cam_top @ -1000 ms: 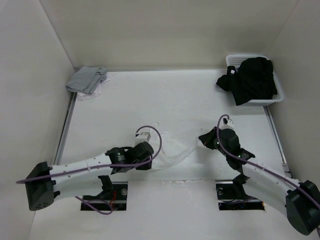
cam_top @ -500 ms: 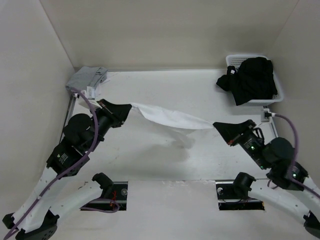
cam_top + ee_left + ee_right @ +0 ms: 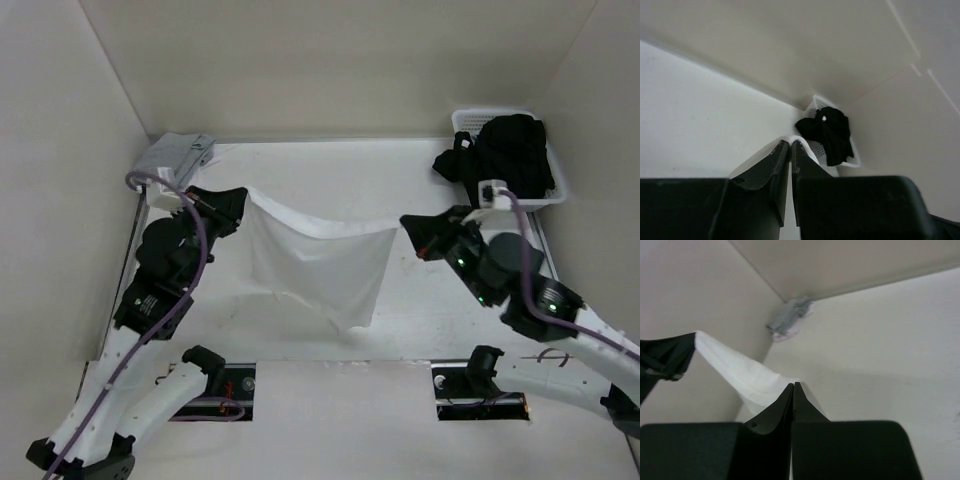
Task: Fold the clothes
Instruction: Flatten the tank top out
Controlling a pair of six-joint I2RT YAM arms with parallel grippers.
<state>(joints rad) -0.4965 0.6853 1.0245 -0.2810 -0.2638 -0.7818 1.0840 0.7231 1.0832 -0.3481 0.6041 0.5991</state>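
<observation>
From above, both arms are reared up off the tabletop [image 3: 330, 170], elbows bent and wrists turned inward toward each other. The left claw [image 3: 243, 200] is clamped on one upper corner of a small, thin, soft white top [image 3: 320, 265], and the right claw [image 3: 405, 226] is pinched tight on the other upper corner. The white top hangs between them as a loose sheet. Its top edge sags a little and its lower hem droops toward the near edge of the tabletop. Half a second ago the same fabric was pulled out long and nearly flat between claws set farther apart. A second ago both arms lay low by the near edge with the fabric bunched on the tabletop. A white plastic basket [image 3: 556, 186] holding a black garment pile [image 3: 505, 155] sits in the far right corner, and a grey folded cloth [image 3: 175, 155] lies in the far left corner.

In the left wrist view, the claw's dark fingers [image 3: 777, 165] press together, with a thin white edge of fabric showing at their tips. The basket and black pile lie beyond.

In the right wrist view, the fingers [image 3: 782, 402] meet with no gap. The white top stretches from their tips up and left to the left claw [image 3: 687, 347], with the grey cloth in the corner behind.
</observation>
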